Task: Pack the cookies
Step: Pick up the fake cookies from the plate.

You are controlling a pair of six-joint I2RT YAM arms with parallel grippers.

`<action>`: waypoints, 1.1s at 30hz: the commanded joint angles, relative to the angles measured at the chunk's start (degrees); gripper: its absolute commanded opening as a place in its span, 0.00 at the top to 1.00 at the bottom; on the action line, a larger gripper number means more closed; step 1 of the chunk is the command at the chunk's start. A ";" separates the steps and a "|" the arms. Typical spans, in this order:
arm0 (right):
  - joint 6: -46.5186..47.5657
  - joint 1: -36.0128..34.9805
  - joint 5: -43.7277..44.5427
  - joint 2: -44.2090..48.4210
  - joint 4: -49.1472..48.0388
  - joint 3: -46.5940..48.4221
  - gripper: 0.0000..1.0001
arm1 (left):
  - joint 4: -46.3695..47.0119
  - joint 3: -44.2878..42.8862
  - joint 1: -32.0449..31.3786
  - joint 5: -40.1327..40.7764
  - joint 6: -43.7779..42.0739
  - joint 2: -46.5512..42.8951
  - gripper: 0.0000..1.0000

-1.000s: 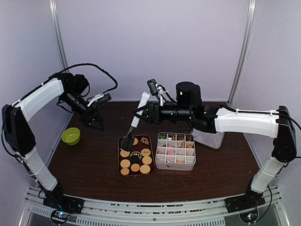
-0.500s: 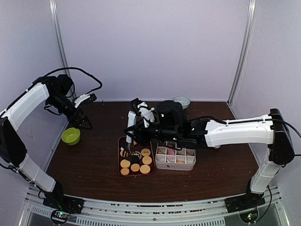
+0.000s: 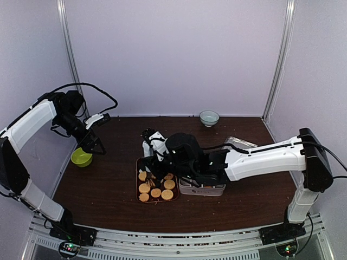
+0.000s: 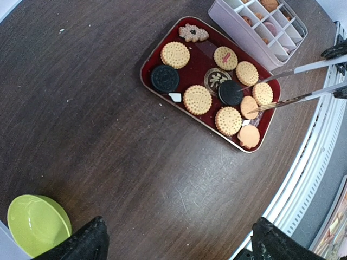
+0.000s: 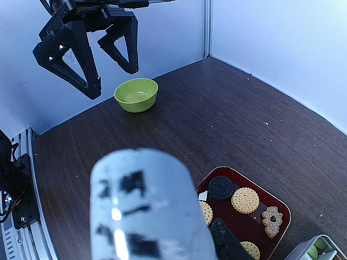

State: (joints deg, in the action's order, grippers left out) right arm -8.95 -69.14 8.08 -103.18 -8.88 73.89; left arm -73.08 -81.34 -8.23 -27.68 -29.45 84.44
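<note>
The right gripper (image 3: 153,154) is clasping thin silver metal tongs (image 4: 303,67) and holding them over the dark red rectangular tray (image 4: 201,50). The tongs' two blades are standing slightly apart. Their tips are lying among the biscuits at one end of the tray, by a dark round one and an orange one, but I cannot tell whether they are pinching either. The small round golden and dark cookies (image 4: 197,100) are lying in loose rows on the tray. More are sitting in the white divided box (image 4: 238,35) just beside the tray. The left gripper (image 5: 113,80) is hanging with its jaws spread wide, well apart from the tray. It is near the lime-green round bowl (image 4: 35,222), on the tray's side away from the box.
</note>
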 commanded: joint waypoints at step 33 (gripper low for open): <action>-3.71 -3.84 6.24 5.18 -5.36 -10.48 0.57 | 0.11 -0.31 0.32 -2.72 0.60 -1.51 0.07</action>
State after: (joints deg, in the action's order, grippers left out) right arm -12.58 -71.40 10.81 -100.49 -15.59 63.83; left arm -73.17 -80.93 -8.23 -28.82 -29.39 84.20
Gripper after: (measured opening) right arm 0.428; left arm 0.926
